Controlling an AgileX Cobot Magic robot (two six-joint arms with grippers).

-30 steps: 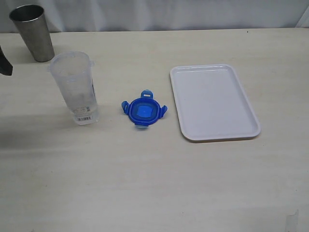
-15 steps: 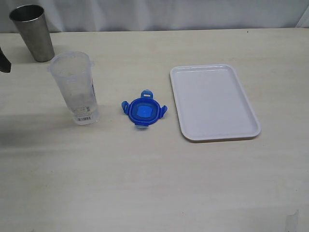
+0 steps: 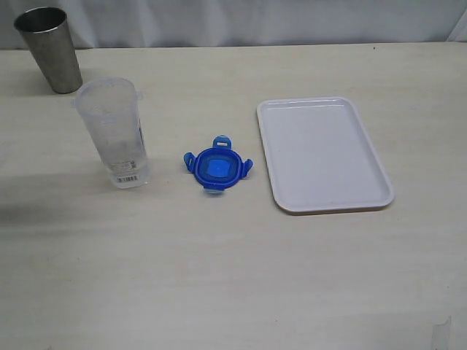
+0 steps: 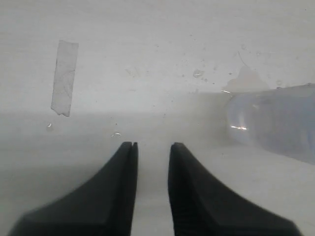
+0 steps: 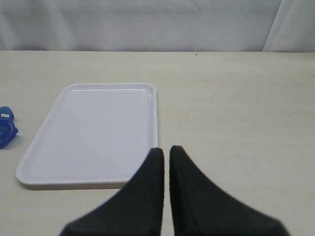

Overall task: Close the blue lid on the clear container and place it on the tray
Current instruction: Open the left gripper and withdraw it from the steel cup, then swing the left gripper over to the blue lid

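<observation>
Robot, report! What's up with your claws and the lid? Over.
Left claw open, right claw shut, both empty. Blue lid off, between clear container and tray. Nothing blocking.

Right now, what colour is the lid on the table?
The lid is bright blue, clearest in the exterior view.

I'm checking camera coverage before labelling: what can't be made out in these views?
Left gripper and right gripper: outside the exterior view's frame.
Blue lid: cut off by the right wrist view's edge.
Clear container: blurred and edge-cut in the left wrist view.
Barcode sticker: print too small to read, exterior view.
</observation>
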